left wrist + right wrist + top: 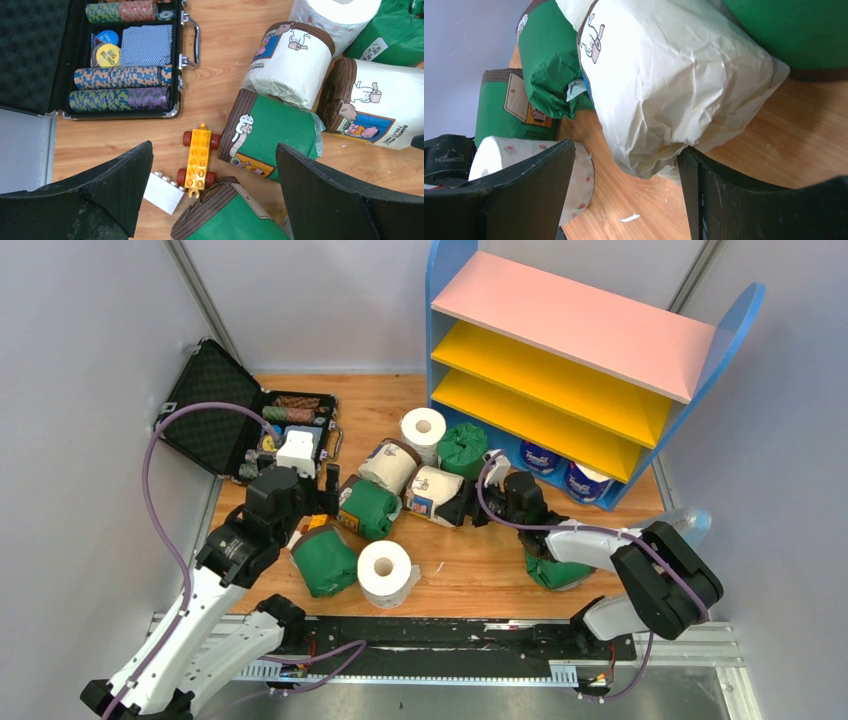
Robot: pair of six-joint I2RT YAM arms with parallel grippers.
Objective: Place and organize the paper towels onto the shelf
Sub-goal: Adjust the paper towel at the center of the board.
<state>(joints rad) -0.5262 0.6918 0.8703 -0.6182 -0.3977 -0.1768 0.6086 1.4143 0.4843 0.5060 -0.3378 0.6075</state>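
The right gripper (626,150) is held partly open, and the crumpled end of a cream roll (674,85), laid on its side, is taken in between its fingers. The wrapper is touched by one finger and a gap is left at the other, so no closed grip is seen. The left gripper (212,155) is spread fully wide with nothing held, poised above a car (199,157) and a green roll (272,132) just beside it. Other rolls are scattered over the table (470,570) in front of the shelf (560,315), among them a white roll (424,428) stood on end. Two blue-and-white rolls (540,455) are seen inside the shelf's bottom tier, under the lower yellow board. An open case (215,425) is seen at the left.
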